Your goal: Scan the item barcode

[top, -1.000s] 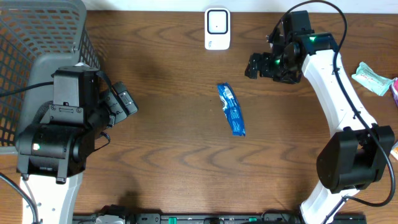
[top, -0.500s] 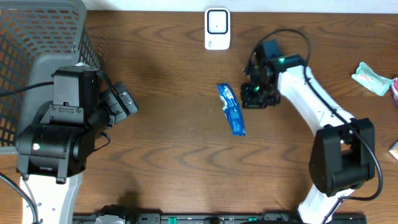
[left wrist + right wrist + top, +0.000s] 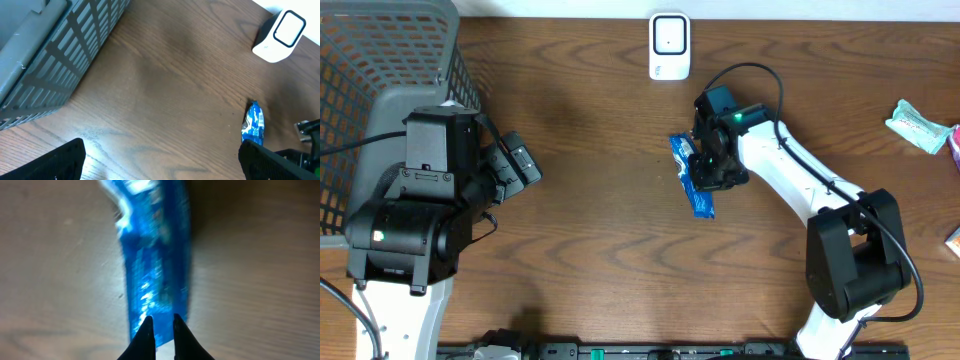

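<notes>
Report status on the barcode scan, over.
Left tool open, empty. Right tool shut, tips over blue packet on table. Path to white scanner clear.

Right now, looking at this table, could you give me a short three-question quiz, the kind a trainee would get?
1. True or false: the blue packet lies inside the grey basket.
2. Which one is down over the blue packet? A. the left hand B. the right hand C. neither
3. In the right wrist view, are that hand's fingers spread wide or nearly together?

Key: 1. False, it lies on the bare wood, well away from the basket. 2. B. 3. Nearly together.
</notes>
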You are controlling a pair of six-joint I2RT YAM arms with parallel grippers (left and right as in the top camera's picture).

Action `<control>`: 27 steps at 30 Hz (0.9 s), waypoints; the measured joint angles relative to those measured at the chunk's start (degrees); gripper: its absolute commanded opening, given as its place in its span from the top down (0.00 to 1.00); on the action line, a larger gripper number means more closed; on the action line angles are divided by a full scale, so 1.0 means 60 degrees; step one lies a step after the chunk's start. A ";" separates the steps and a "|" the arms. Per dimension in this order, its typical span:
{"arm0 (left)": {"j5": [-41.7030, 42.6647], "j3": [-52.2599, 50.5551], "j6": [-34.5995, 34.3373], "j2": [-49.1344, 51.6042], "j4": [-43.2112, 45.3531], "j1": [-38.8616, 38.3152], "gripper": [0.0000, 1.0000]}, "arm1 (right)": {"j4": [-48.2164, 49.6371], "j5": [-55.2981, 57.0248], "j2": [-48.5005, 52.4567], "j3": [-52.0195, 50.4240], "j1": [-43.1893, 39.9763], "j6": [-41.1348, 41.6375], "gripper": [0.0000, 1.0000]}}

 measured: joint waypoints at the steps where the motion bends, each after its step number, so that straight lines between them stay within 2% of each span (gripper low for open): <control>1: -0.0004 0.0000 0.0000 0.0000 0.0000 0.0000 0.02 | 0.0120 0.0149 0.0000 -0.0004 -0.0047 0.0051 0.93; 4: -0.0004 0.0000 0.0000 0.0000 0.0000 0.0000 0.02 | 0.0648 0.0390 0.0000 -0.0004 -0.0284 0.0168 0.99; 10: -0.0004 0.0000 0.0000 0.0000 0.0000 0.0000 0.02 | 0.1195 0.0423 0.0000 -0.0018 -0.0550 0.0259 0.99; 27: 0.0000 0.0000 0.0000 0.0000 0.0000 0.0000 0.02 | 0.2783 -0.0747 0.0000 -0.1661 0.0204 0.0721 0.99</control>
